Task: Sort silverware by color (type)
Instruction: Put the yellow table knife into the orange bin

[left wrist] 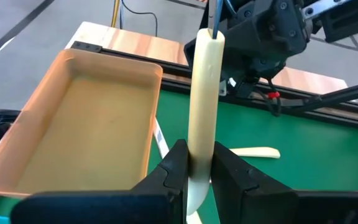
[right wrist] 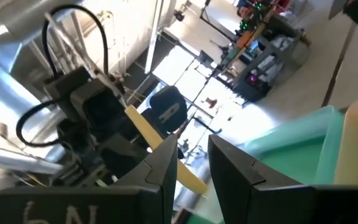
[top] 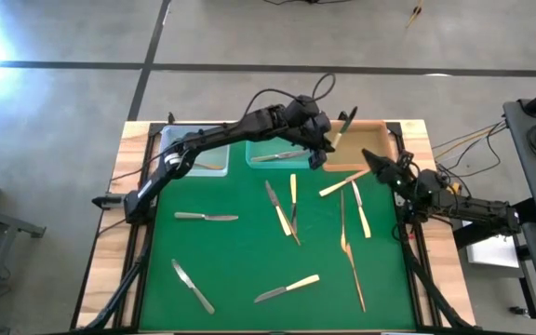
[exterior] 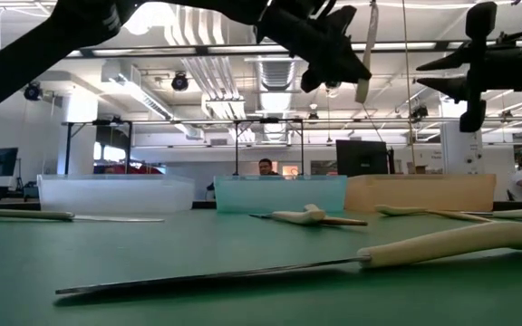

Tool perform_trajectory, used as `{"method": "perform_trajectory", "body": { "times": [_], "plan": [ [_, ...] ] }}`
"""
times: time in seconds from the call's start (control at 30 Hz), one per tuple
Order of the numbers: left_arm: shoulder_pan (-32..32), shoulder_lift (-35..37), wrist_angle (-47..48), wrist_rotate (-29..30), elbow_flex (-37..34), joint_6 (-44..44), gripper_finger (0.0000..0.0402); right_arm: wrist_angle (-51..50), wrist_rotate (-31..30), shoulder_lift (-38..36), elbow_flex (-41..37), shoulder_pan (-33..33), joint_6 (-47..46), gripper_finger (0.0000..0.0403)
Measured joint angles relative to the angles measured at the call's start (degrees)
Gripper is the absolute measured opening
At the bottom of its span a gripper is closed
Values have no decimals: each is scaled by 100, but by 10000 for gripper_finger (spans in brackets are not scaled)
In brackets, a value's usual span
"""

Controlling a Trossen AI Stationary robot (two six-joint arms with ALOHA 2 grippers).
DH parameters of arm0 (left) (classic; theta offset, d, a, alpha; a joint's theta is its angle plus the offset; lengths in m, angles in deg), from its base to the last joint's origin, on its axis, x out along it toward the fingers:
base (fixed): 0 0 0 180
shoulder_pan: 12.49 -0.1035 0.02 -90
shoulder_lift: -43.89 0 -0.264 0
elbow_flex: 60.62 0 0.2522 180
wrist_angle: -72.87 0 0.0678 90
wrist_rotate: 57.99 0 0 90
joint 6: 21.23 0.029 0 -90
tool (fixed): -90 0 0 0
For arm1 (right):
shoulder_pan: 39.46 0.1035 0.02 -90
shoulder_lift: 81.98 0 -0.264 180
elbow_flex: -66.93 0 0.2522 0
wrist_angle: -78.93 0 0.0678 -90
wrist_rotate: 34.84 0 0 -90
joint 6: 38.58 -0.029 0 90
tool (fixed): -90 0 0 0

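My left gripper (top: 327, 141) reaches across the far middle of the green mat (top: 240, 251) and is shut on a cream-handled utensil (top: 342, 126), held above the near-left corner of the amber bin (top: 380, 140). Its blade end sticks out past the fingers. My right gripper (right wrist: 194, 149) waits open by the mat's right edge, next to the amber bin, with nothing between its fingers. Several silver, gold and cream-handled pieces lie flat on the mat, among them a silver knife (top: 206, 216) and a cream-handled knife (top: 287, 288). A silver piece (top: 277, 156) lies in the teal bin (top: 282, 160). My left gripper pinches the utensil's cream handle (left wrist: 199, 146) between its two fingers (left wrist: 178, 163), across the handle. The blade end (left wrist: 209, 43) sticks out well past the fingertips. The utensil is lifted clear and stands nearly upright in the low view (exterior: 362, 54).
Three bins stand in a row along the far edge: clear (top: 180, 144) at the left, teal in the middle, amber at the right. The right arm (top: 454, 200) lies along the mat's right side. Wooden table borders (top: 124, 186) frame the mat.
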Motion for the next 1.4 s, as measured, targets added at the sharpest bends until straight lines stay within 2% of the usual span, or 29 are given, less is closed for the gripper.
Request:
{"method": "perform_trajectory", "body": {
  "times": [0.2,0.37,0.47,0.53,0.63,0.8,0.93,1.03,1.23,1.4],
  "plan": [
    [37,0,-23,2,0,-44,29,-10,-6,33,0,0,-415,82],
    [101,-2,-48,0,0,-44,28,0,-290,36,0,0,-651,82],
    [149,-2,-46,48,0,-46,28,-142,246,81,18,0,-592,82],
    [176,-2,-46,138,0,-46,29,-815,621,181,195,3,-452,82],
    [193,-2,-39,138,0,-46,29,-1787,873,413,802,4,142,82],
    [196,-2,-37,138,0,-104,29,-3202,911,1051,2035,2,1370,82],
    [196,-2,-17,140,0,-155,30,-4732,941,1610,2894,2,1697,98],
    [208,-2,-18,140,0,-154,30,-5390,801,1948,3182,2,1823,128],
    [206,-2,-22,140,0,-183,31,-5133,587,2251,3441,0,1832,181],
    [220,-2,-27,156,-2,-285,31,-4350,595,2235,3530,0,1874,184]
  ]
}}
